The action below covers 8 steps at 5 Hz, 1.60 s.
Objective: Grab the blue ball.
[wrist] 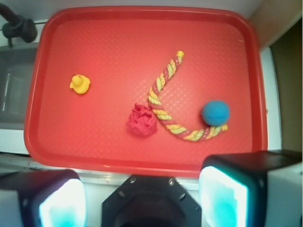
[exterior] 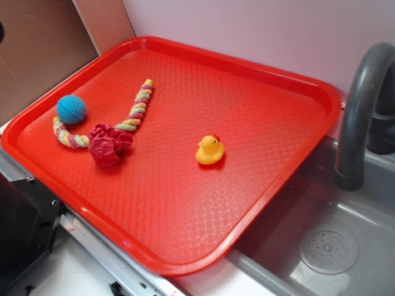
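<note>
Resting on the red tray (wrist: 94,142) against the rope (wrist: 163,101), the blue ball (wrist: 216,113) lies well ahead of the wide-spread, empty jaws.

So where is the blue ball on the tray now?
In the exterior view the blue ball lies near the left edge of the red tray, touching the rope toy, with the red fabric wad nearer the camera.

Teal ball (exterior: 71,109), red tray (exterior: 259,92)
</note>
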Motion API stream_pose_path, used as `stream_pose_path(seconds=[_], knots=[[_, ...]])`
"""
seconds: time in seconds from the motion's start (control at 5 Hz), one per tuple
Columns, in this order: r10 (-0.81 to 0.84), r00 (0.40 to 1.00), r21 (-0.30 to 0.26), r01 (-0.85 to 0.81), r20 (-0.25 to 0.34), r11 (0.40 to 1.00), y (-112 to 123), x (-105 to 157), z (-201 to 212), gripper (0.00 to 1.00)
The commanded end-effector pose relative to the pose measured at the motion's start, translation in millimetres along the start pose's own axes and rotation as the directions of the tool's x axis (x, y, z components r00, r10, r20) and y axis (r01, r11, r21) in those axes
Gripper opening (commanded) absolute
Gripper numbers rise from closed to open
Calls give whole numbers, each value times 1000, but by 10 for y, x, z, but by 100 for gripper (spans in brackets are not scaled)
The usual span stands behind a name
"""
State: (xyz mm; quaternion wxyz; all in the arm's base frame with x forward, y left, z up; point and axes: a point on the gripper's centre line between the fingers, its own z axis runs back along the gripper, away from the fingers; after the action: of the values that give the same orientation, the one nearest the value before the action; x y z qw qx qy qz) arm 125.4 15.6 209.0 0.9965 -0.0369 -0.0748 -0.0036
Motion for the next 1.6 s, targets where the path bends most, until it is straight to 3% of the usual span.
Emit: stream_pose_path(seconds=[0.0,0.2,0.6,1.0,1.2,1.4], knots=[[28,1000,117,-28,8,993,391,73,-281,100],[43,999,136,-44,12,990,584,119,-477,100],[64,997,173,-57,-39,983,884,237,-832,100],[54,987,142,-33,-148,989,1128,386,-1395,100],[0,979,53,11,-203,999,1140,373,-1676,100],[-90,973,-44,83,-212,996,956,319,-1803,100]])
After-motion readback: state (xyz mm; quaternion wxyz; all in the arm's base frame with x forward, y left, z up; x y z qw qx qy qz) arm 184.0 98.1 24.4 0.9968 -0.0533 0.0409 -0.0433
